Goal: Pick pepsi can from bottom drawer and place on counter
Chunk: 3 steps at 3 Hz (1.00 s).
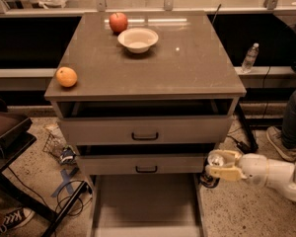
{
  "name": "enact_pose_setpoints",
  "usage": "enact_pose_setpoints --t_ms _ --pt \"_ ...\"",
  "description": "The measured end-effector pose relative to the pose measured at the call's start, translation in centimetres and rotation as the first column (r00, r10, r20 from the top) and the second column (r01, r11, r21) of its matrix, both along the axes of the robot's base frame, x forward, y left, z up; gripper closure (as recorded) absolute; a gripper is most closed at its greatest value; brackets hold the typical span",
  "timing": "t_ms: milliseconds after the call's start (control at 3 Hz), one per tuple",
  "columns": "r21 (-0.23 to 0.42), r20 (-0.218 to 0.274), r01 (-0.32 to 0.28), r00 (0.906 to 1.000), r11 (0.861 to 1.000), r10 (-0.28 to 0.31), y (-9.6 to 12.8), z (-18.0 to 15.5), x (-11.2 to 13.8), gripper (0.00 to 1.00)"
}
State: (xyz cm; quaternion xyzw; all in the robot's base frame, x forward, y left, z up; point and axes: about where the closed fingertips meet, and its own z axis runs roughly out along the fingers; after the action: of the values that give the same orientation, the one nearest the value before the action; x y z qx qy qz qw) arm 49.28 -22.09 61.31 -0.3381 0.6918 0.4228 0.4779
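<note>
The pepsi can (215, 166), dark with a shiny silver top, is held in my gripper (221, 166) at the right of the cabinet, beside the front of the middle drawer. The gripper's pale fingers (229, 172) are shut around the can. The can is above the floor, just outside the right wall of the bottom drawer (145, 201). That drawer is pulled out, and its visible floor holds nothing. The counter (177, 68) is the grey-brown top of the cabinet, well above the can.
On the counter are a red apple (118, 21), a white bowl (137, 39) and an orange (66, 76). A clear water bottle (249, 58) stands on a ledge at right. A person's leg and shoe (283, 132) are at far right. Cables and clutter (61, 152) lie on the floor at left.
</note>
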Motion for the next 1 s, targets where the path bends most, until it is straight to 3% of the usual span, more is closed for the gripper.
enact_pose_setpoints --t_ms 333,667,1000 --pt "-0.031 0.002 0.096 0.9954 0.995 -0.096 -3.4 6.6 0.6 1.00" --pt "-0.082 0.013 0.197 0.9804 0.977 -0.197 -6.2 13.6 0.5 1.00" --pt "-0.082 0.013 0.197 0.9804 0.977 -0.196 -6.1 13.6 0.5 1.00"
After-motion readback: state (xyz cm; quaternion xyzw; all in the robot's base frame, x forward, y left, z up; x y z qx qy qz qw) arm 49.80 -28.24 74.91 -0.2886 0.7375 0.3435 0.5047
